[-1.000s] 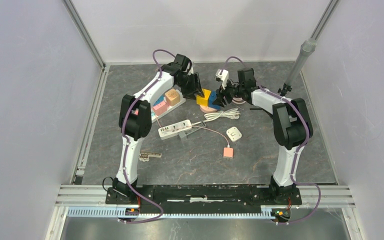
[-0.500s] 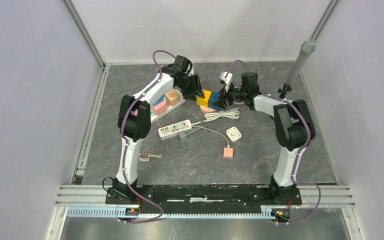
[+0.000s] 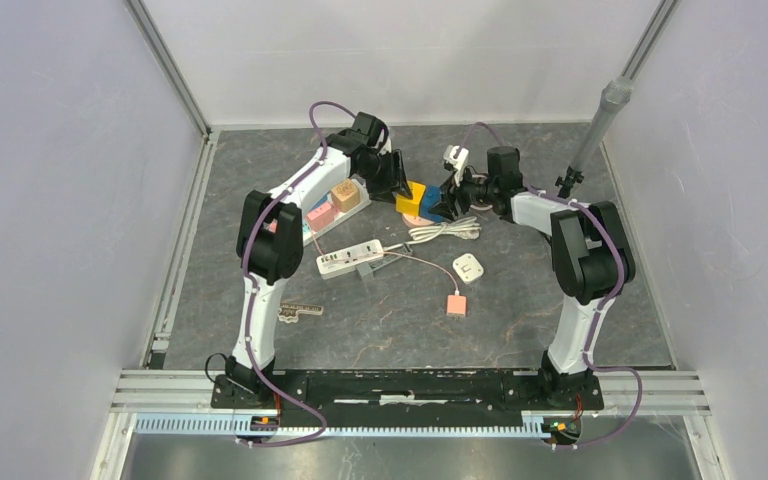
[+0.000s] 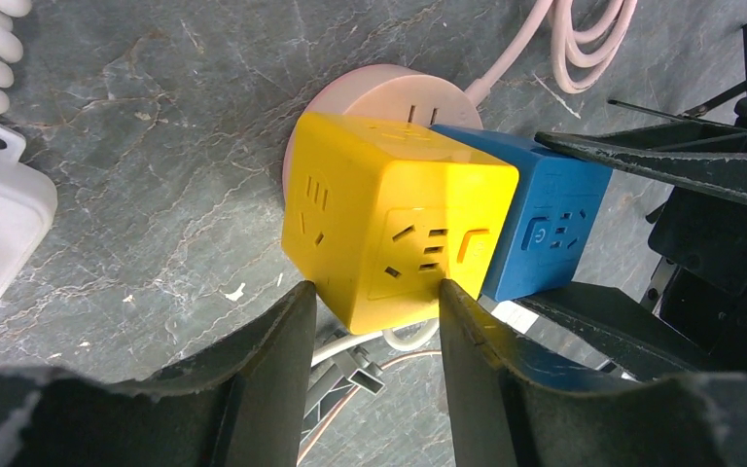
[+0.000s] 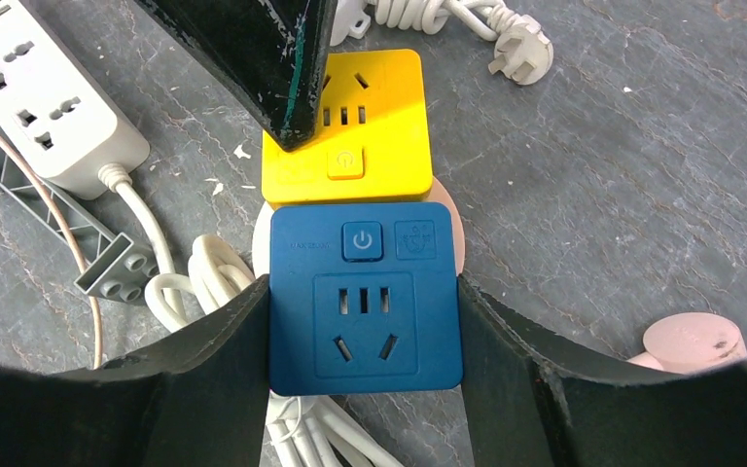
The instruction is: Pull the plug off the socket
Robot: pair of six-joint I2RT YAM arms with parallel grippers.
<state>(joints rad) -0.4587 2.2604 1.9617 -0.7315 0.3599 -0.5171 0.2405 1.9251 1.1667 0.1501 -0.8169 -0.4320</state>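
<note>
On the grey worktop [image 3: 520, 300], toward its far middle, two rigid plastic power cubes sit joined side to side over a pink round base [image 4: 379, 92]: the yellow cube [image 4: 389, 233] and the blue cube [image 5: 365, 311], which I take to be the plug half. Both look light, hard and smooth, so squeezing flat opposite faces should beat pinching corners, and a straight pull along the pins seems safest. The right fingers [image 5: 214, 370] sit flush on the blue cube's two sides. The left fingers [image 4: 253, 360] are parted at the yellow cube's edge; whether they grip it I cannot tell.
</note>
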